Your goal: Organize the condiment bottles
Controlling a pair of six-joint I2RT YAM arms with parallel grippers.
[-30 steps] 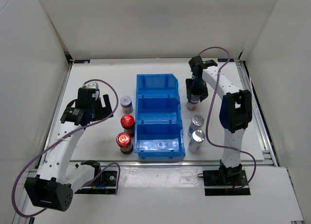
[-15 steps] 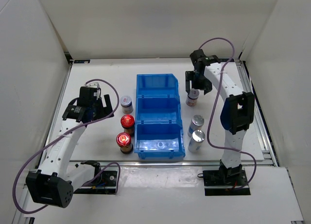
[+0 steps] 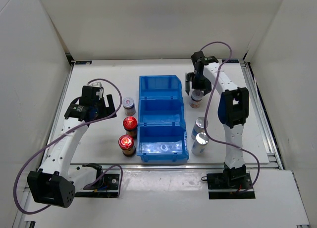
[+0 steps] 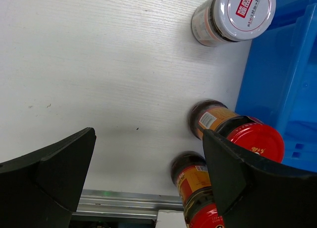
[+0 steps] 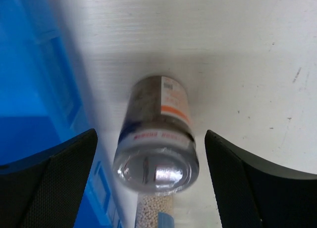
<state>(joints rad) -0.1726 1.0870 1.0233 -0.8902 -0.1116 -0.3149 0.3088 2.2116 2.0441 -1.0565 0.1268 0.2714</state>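
Right gripper (image 3: pixel 196 86), jaws spread wide, poised above an upright condiment bottle (image 3: pixel 196 99) centred between them and touching neither, just right of the bin's middle compartment.

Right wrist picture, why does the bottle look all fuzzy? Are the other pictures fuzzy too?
Right wrist view: the bottle looks soft and smeared, its lid mirrors the light, and the bin beside it is blurry too. Left wrist view: crisp all over. Top view: sharp, but the red caps shine with white glare spots.
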